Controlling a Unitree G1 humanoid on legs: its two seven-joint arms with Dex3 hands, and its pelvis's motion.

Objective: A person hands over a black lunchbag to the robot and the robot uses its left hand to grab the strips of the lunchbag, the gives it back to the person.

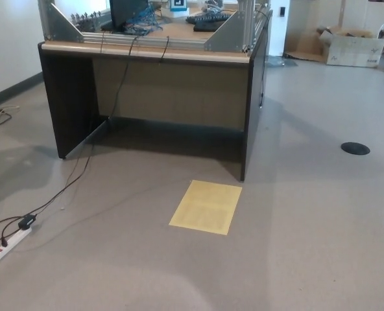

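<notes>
Lunchbag not in view, no person either; neither of my hands shows, so can't tell my fingers' state. Worktop, yellow sheet [206,207], power strip [10,243] on floor. Likely soft, light; take the strips.

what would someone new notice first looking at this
Probably the big dark desk filling the upper middle, with metal framing and tangled cables on top. Next, the yellow sheet lying flat on the grey floor just in front of the desk's right corner. A white power strip sits at the lower left, its cable running toward the desk.
</notes>
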